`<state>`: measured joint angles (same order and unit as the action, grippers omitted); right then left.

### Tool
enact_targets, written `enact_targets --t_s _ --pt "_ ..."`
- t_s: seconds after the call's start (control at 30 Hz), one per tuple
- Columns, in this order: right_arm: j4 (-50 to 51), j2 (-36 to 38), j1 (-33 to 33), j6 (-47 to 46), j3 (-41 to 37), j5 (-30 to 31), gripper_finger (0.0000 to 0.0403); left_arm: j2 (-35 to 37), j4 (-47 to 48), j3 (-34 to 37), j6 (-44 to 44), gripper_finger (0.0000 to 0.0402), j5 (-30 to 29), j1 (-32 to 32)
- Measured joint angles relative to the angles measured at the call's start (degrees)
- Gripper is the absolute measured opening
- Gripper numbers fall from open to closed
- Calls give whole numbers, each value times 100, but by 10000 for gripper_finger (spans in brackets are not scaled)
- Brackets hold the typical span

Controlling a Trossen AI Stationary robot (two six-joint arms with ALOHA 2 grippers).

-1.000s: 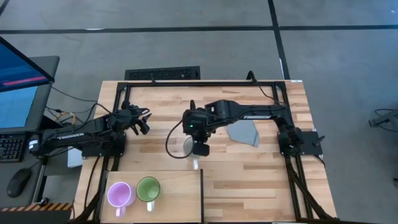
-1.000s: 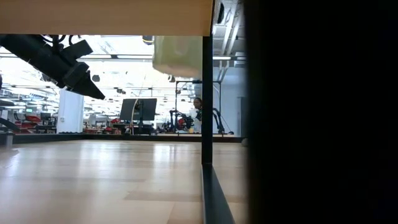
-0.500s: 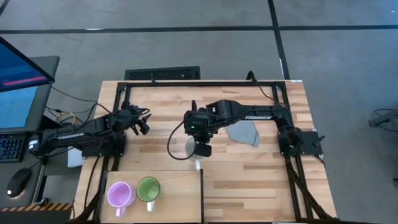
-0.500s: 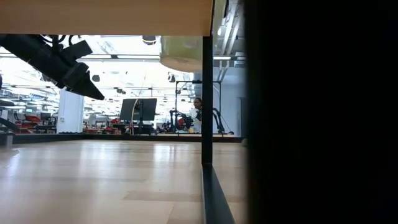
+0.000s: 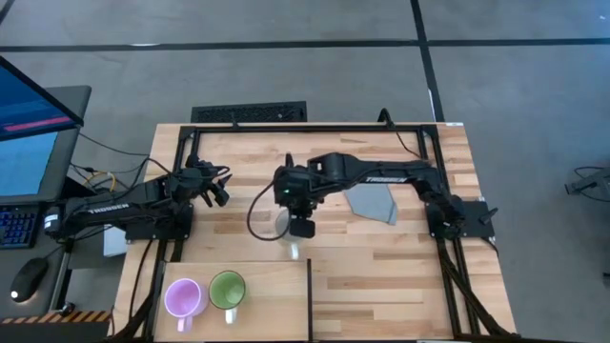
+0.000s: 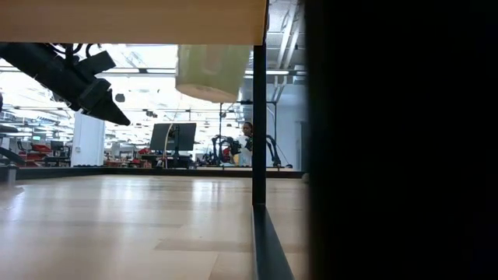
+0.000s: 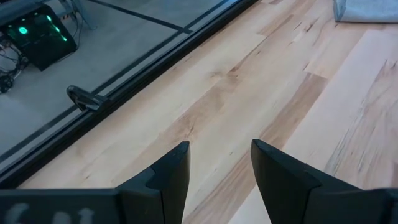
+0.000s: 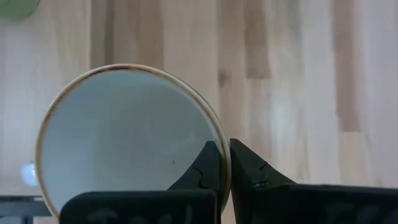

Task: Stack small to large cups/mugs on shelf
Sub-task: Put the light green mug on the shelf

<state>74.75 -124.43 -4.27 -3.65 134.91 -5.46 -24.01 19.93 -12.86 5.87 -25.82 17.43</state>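
Striped plank table [image 5: 381,276]; pale shelf [image 5: 276,305] at its near left corner carries purple mug [image 5: 182,297] and green mug [image 5: 227,290] side by side. Right gripper [image 5: 301,227], pinched on the rim of white mug [image 8: 130,137], holds it airborne mid-table. Left gripper [image 5: 217,187] hovers apart, jaws parted, empty. Legible writing: TROSSEN on the right arm.

Striped light-wood plank tabletop [image 5: 381,276], framed by a black metal rail [image 5: 315,127] along its far edge. Grey folded cloth [image 5: 374,204] lies flat on the planks toward the right half; one corner of it also shows in the left wrist view [image 7: 367,10].

Off the table, left side: blue-lit computer monitor [image 5: 33,124], black keyboard [image 5: 14,226], black computer mouse [image 5: 27,279]. Black slotted floor vent [image 5: 250,112] sits just beyond the far edge on grey concrete floor [image 5: 286,57].

Low view: room behind, with a dark screen on a stand [image 6: 173,137] and a person [image 6: 247,140] far off.
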Motion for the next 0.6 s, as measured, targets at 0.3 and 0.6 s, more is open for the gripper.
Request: enact_targets --t_s 0.3,0.6 --pt "-43 -363 13 237 6 -144 24 0 10 0 0 163 63 0" --pt "-360 -348 66 265 -17 -240 24 1 10 0 0 163 140 0"
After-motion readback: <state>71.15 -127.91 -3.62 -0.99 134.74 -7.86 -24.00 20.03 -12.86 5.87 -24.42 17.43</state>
